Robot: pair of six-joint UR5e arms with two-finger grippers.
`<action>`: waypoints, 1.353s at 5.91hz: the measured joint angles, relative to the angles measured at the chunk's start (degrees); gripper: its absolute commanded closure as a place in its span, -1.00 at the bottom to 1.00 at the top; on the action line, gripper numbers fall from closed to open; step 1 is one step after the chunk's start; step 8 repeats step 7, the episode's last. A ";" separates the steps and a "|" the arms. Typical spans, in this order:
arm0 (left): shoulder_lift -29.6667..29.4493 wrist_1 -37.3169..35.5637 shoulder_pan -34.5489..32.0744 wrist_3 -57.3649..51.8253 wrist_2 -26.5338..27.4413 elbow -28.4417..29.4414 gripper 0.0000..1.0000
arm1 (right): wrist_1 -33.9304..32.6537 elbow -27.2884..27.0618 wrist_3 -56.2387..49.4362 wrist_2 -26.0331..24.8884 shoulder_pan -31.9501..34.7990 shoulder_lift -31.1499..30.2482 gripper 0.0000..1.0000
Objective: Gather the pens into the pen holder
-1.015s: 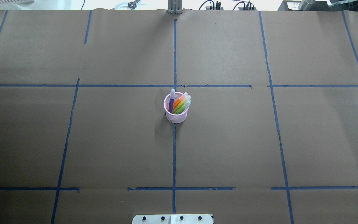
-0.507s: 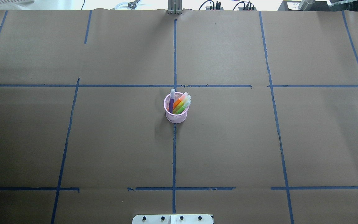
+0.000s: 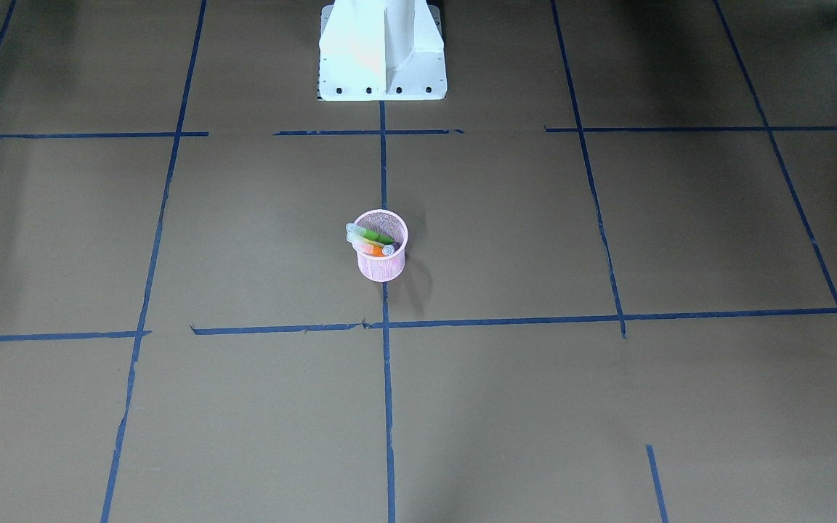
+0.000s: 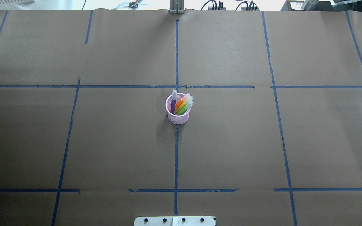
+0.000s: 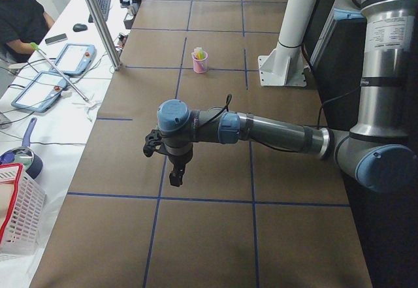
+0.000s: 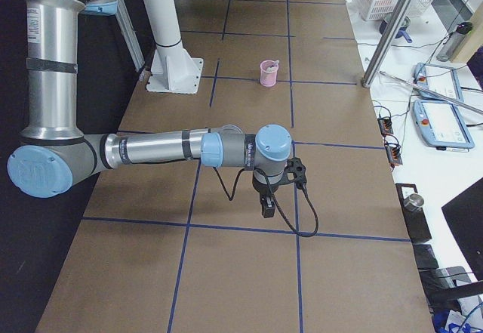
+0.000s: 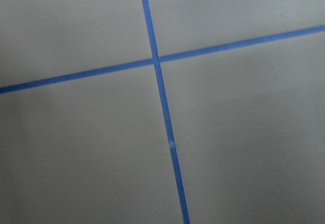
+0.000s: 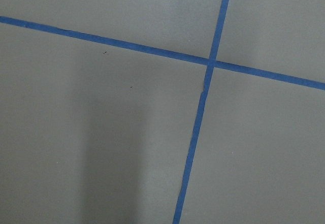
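All four pens (image 4: 181,103) lean inside the holder (image 4: 178,118) in the middle of the table (image 4: 74,141), so the task looks done, with nothing left. The left gripper (image 5: 176,174) and right gripper (image 6: 268,205) hang well apart from the holder; whether their jaws are clenched or released I cannot tell. Nothing differs from the earlier frame

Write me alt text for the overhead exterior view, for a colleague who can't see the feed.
A pink mesh pen holder stands upright near the middle of the brown table, holding a purple pen, an orange pen, a yellow pen and a green pen, cap ends above the rim. Blue tape lines mark a grid on the table.
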State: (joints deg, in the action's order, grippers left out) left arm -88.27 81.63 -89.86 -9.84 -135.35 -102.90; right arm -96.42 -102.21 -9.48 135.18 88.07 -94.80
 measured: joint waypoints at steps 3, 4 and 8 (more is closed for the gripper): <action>0.77 -0.36 -0.04 0.08 0.00 -0.46 -1.00 | 0.18 0.07 -0.12 0.12 0.00 -0.53 -1.00; 1.06 -0.35 -0.02 0.06 0.00 -0.50 -1.00 | 0.18 0.15 -0.24 0.18 0.00 -0.55 -1.00; 1.33 -0.27 0.03 0.08 0.00 -0.58 -1.00 | 0.14 0.27 -0.52 0.39 0.00 -0.56 -1.00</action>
